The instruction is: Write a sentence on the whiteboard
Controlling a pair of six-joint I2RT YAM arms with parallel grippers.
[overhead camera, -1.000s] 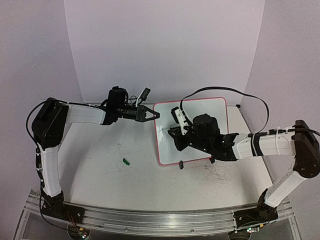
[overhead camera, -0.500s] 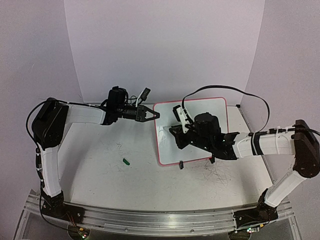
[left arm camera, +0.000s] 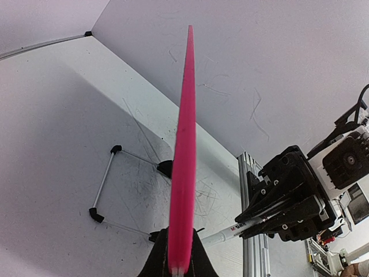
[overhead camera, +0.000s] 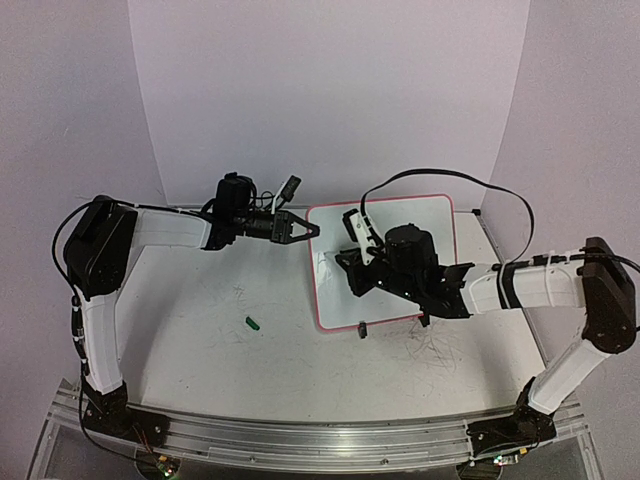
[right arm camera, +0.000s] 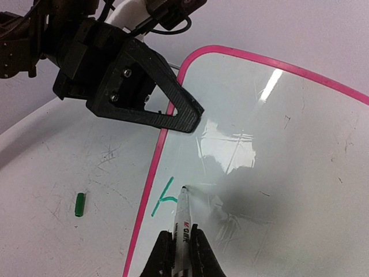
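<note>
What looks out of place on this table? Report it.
The green marker cap lies loose on the tabletop, left of the whiteboard, apart from it. Grey scribble marks scuff the tabletop by the board's near edge. Nothing else stands out.

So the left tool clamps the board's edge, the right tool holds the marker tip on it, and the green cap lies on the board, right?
No: the green cap lies on the table, off the whiteboard; the right wrist view shows it. The rest stands.

Glossy white whiteboard [right arm camera: 277, 173], hot-pink rim; green strokes [right arm camera: 163, 201] just inside it, white marker [right arm camera: 184, 222] beside them; green cap [right arm camera: 79, 204] left of the whiteboard on grey-scuffed white desk [right arm camera: 69, 167].
</note>
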